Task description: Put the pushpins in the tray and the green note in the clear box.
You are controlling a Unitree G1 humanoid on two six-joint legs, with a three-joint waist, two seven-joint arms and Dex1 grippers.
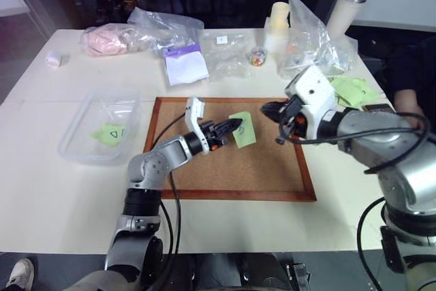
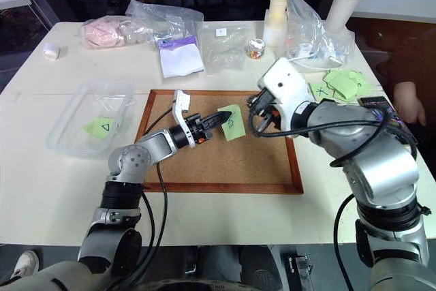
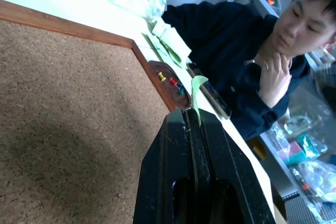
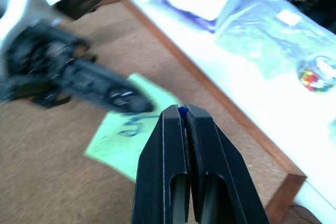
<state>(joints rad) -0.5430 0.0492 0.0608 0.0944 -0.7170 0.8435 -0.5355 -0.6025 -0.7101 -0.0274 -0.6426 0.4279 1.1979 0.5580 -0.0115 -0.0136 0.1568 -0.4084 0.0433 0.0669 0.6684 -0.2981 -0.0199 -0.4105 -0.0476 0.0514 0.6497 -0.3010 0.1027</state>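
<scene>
While the left gripper [image 1: 238, 125] is pinching the green note [image 1: 244, 129] by its edge over the cork board [image 1: 272, 168], the right gripper [image 4: 182, 113] is clamping a blue pushpin [image 4: 181, 109] (barely visible) just beyond.

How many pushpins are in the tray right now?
4 pushpins show in the tray, in a row: yellow, red, blue and green. Others may be hidden.
</scene>
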